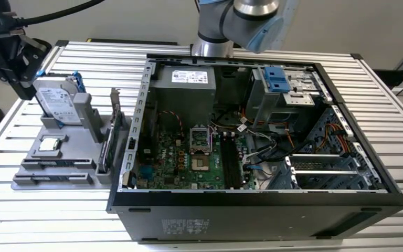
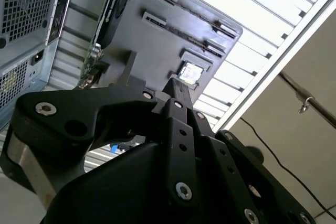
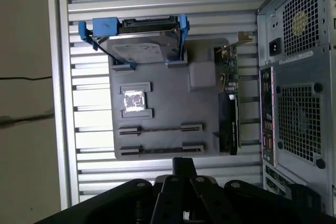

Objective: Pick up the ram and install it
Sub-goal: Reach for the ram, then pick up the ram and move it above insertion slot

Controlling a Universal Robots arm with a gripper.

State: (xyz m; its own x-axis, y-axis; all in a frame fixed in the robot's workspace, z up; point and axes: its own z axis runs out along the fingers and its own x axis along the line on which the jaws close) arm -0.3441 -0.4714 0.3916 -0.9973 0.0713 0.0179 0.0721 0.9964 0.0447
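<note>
Closest to the lens in both wrist views: gripper (image 3: 184, 165), fingertips pressed together on nothing. Hangs over the grey tray (image 1: 79, 151). Nearly below, past the processor (image 1: 50, 145), by the tray's edge opposite the hard drive: the ram (image 1: 56, 164), standing on its long edge, long axis running between the exterior view's left and right.

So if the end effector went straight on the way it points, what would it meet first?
The end effector would likely meet the grey parts tray first, near the ram in its slot; depth is unclear.
</note>
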